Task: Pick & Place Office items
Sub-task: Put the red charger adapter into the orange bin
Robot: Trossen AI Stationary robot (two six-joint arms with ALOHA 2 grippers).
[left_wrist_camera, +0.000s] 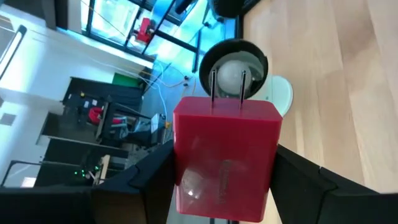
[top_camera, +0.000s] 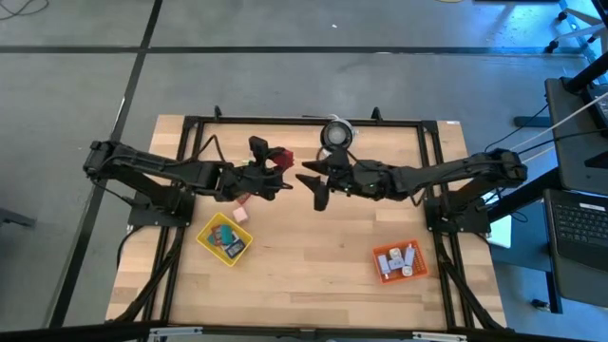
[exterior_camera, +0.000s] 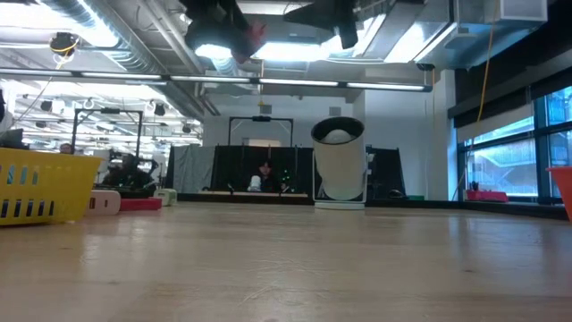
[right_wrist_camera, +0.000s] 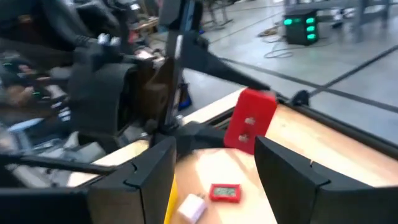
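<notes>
left wrist view gives us the clearest look: red plug block (left_wrist_camera: 225,158) with two metal prongs, clamped between the left gripper (left_wrist_camera: 225,186) fingers, prongs pointing away from the wrist. in the high view we see that same red block (top_camera: 278,157) held up over the desk's middle, toward the far edge, in the left gripper (top_camera: 271,169).

right gripper (top_camera: 318,185) sits just beside it, fingers spread apart and nothing between them. right wrist view looks past its own fingers at the red block (right_wrist_camera: 249,120), which shows two metal prongs on the facing side. we read the two grippers as near each other but apart, no contact.

below them on the desk we see a small red flat piece (right_wrist_camera: 224,192) and a white piece (right_wrist_camera: 191,207) lying close together. high view shows a pink piece (top_camera: 240,215) on the wood just beside the yellow tray (top_camera: 211,232).

yellow tray is near the desk's left front, with a few small pieces inside, blue among them; we can't sort them further. orange tray (top_camera: 382,257) is near the right front, holding several white and orange pieces.

white lamp with dark rim (top_camera: 335,134) stands at the desk's far edge, middle. low view shows it upright (exterior_camera: 339,162), with the yellow tray (exterior_camera: 40,186) at the left.
</notes>
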